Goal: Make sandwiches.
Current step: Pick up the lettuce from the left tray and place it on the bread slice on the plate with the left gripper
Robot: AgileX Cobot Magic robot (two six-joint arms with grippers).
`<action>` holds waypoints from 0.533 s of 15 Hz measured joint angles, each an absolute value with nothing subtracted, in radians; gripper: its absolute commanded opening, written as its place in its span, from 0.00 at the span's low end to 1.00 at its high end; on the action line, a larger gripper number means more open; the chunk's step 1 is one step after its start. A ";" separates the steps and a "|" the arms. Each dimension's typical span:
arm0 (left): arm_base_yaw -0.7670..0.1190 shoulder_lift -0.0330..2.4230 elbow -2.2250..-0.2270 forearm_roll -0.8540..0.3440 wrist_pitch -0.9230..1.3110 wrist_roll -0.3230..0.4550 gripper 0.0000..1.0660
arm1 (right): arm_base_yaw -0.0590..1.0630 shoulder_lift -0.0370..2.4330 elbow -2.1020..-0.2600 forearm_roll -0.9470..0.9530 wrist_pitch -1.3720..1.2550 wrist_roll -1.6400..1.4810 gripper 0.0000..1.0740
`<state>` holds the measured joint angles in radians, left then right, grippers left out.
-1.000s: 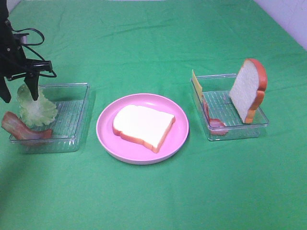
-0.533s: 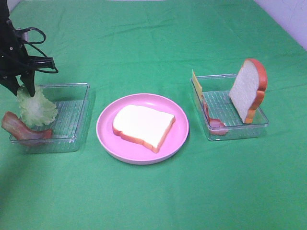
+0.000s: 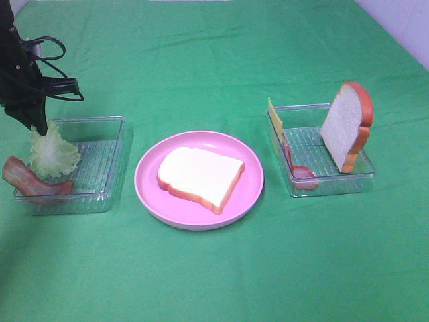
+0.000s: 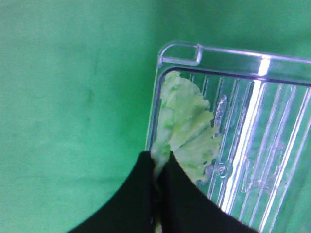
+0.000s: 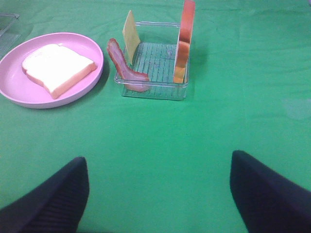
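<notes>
A white bread slice [image 3: 200, 176] lies flat on the round pink plate [image 3: 144, 181]. A pale green lettuce leaf [image 3: 52, 153] stands in the left clear tray [image 3: 100, 171]. My left gripper [image 3: 35, 125] is shut on the leaf's top edge, and in the left wrist view its black fingertips [image 4: 158, 162] pinch the lettuce [image 4: 187, 131] over the tray corner. A bacon strip [image 3: 30, 181] lies at that tray's front left. The right tray [image 3: 328, 184] holds an upright bread slice [image 3: 347, 127], a yellow cheese slice [image 3: 273, 117] and bacon [image 3: 296, 166]. My right gripper [image 5: 158, 194] is open and empty above the cloth.
A green cloth covers the table. A white wall edge [image 3: 402, 27] shows at the far right corner. In the right wrist view the plate [image 5: 92, 73] and the right tray [image 5: 153, 90] lie ahead of the gripper.
My left gripper's fingers stood apart around the top of the lettuce and have closed on it. The leaf has shifted slightly. Nothing else moved.
</notes>
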<state>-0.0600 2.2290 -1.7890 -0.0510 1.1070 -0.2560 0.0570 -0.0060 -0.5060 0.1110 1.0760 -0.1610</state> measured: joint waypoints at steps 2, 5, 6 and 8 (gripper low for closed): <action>-0.060 2.198 -1.788 -0.099 1.112 -0.234 0.00 | 0.057 -0.006 -0.506 0.111 1.076 -0.161 0.71; -0.060 2.120 -1.788 -0.273 1.095 -0.140 0.00 | 0.057 -0.006 -0.506 0.111 1.076 -0.161 0.71; -0.060 2.108 -1.788 -0.363 1.090 -0.087 0.00 | 0.057 -0.006 -0.506 0.111 1.076 -0.161 0.71; -0.069 2.106 -1.788 -0.565 1.089 0.036 0.00 | 0.057 -0.006 -0.506 0.111 1.076 -0.161 0.71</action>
